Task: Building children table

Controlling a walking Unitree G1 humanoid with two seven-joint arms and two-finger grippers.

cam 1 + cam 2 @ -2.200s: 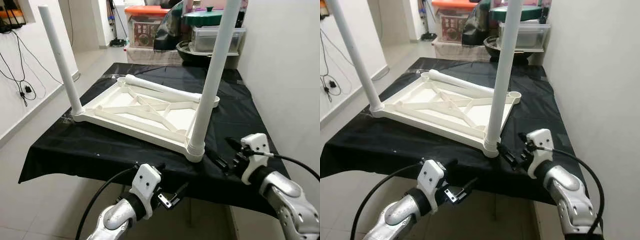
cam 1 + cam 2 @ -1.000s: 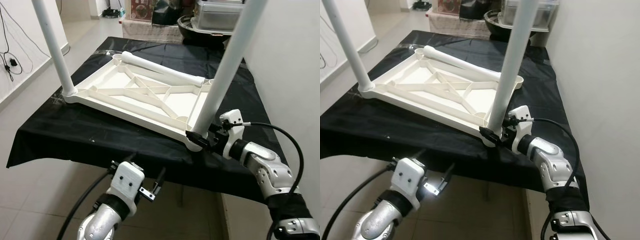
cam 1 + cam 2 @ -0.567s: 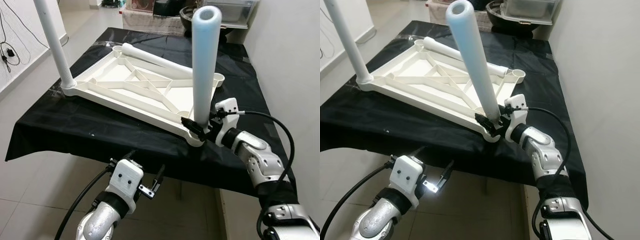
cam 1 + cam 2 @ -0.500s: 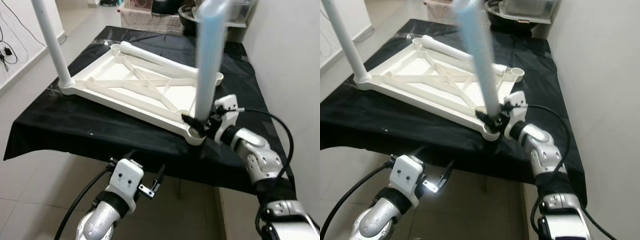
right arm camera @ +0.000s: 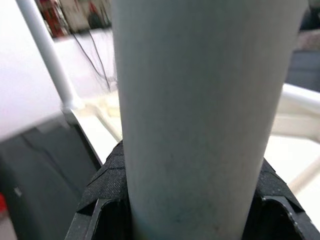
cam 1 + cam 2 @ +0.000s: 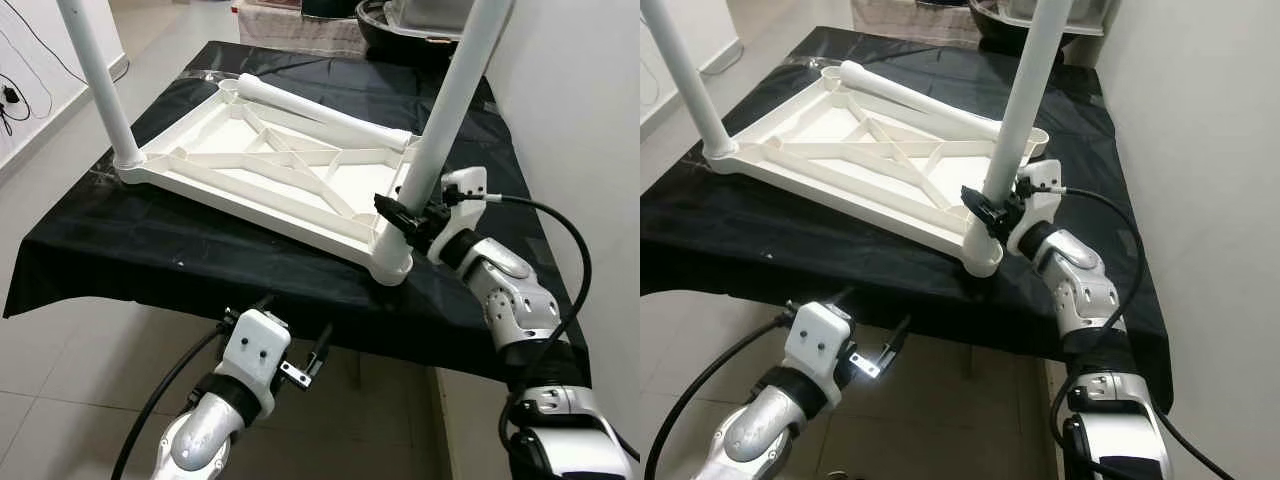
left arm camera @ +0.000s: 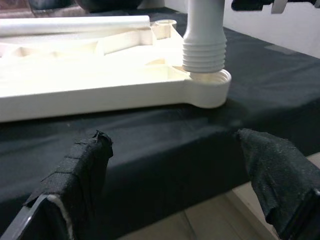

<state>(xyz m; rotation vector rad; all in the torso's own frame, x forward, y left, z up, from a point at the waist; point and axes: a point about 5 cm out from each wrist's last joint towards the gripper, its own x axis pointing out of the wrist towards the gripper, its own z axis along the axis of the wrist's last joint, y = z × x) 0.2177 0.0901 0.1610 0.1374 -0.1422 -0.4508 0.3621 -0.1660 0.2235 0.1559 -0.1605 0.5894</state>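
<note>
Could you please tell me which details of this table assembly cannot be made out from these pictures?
- Top of the gripped leg: cut off by the eye views' upper edge.
- Right gripper finger contact: hidden behind that leg in the right wrist view.
- Leg thread seating depth in the corner socket: unclear, left wrist view.

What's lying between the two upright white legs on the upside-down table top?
Ribbed underside of the table top spans from the left leg to the gripped leg; a loose leg lies behind, left eye view.
</note>
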